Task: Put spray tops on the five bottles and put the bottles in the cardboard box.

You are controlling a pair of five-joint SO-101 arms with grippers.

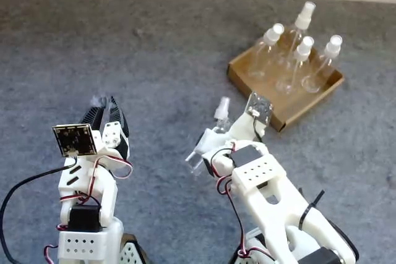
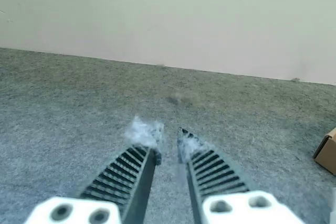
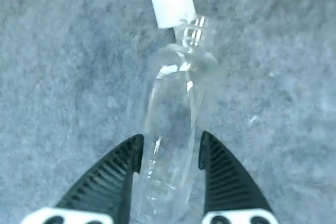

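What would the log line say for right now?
cardboard box: four capped bottles inside | right tool: shut on fifth bottle, spray top on | left tool: shut, empty

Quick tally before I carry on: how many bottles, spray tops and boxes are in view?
Bottles: 5, four in the cardboard box, plus one held bottle in the right gripper
Spray tops: 5, one per bottle
Cardboard box: 1
Total: 11
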